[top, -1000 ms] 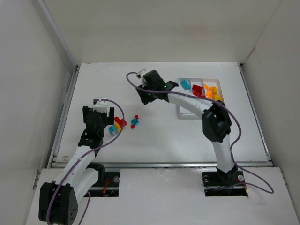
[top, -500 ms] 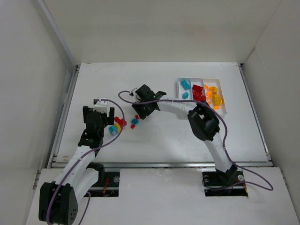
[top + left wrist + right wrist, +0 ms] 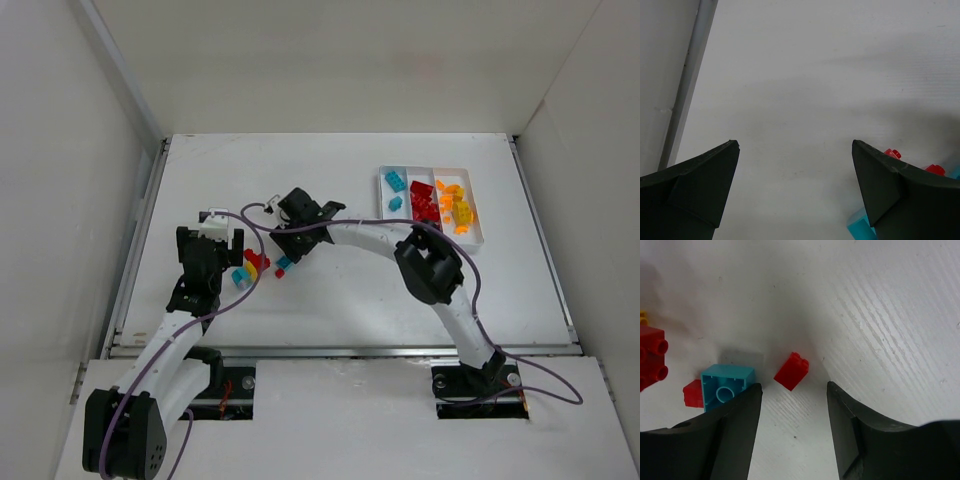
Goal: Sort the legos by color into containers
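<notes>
I'm hovering my right gripper (image 3: pixel 794 407), fingers released, at a red brick (image 3: pixel 791 371); my left gripper (image 3: pixel 795 170) is gaping, empty.

Loose legos (image 3: pixel 262 266) left of centre on table (image 3: pixel 340 180), tray (image 3: pixel 430 169) right, holding others

Bright, even overhead light is washing the white bench (image 3: pixel 340 290); soft shadows are pooling beneath the right tool (image 3: pixel 793 400), whose near fingers (image 3: pixel 715 440) are blurring.

Left pincer (image 3: pixel 795 150), jaws wide apart; right pincer (image 3: pixel 793 390) far out leftward, jaws partly apart, tips downward.
</notes>
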Action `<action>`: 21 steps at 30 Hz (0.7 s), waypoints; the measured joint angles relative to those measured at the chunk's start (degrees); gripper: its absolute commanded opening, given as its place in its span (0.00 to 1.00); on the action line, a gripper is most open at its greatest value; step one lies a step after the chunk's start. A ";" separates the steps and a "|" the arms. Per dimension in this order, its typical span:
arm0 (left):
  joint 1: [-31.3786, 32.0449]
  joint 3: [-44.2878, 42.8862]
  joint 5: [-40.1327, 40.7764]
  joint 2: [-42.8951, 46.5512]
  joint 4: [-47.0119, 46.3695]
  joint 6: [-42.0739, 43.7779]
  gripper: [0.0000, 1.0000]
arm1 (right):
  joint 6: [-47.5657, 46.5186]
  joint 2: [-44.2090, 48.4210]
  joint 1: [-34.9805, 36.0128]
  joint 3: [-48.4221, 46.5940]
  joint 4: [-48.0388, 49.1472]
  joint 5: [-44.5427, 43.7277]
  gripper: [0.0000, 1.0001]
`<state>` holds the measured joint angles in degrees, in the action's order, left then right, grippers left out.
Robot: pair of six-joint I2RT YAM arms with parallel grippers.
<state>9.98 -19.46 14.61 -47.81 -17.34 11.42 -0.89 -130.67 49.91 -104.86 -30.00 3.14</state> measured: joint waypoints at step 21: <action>0.02 0.00 -0.07 0.02 0.00 0.09 0.94 | 3.63 1.29 -1.31 2.99 4.50 2.12 0.00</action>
<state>10.00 -19.46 14.55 -47.79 -17.34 11.51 2.74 -129.38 48.60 -101.86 -25.50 5.26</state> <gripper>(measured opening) 0.939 0.312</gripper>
